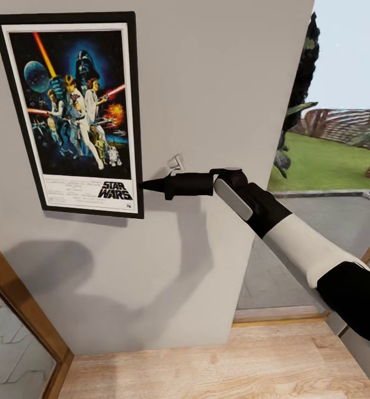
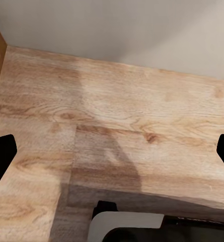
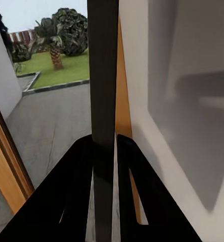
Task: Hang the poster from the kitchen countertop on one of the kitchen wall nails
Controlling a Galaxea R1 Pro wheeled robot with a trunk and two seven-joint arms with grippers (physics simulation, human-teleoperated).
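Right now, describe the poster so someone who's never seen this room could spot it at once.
Look at the plain grey wall facing the robot. High on its left part is the poster, its lower right edge pinched by the right tool. It is tall, black-framed, white-bordered, with dark blue artwork and STAR WARS lettering at the bottom.

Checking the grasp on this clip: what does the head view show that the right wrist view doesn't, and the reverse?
Head view: the poster's artwork and lettering face-on against the wall, with the right tool at its lower right edge.
Right wrist view: the frame edge-on, pinched between the two black fingers.
Both: the grey wall, the lawn outside, and the tool's shadow on the wall.
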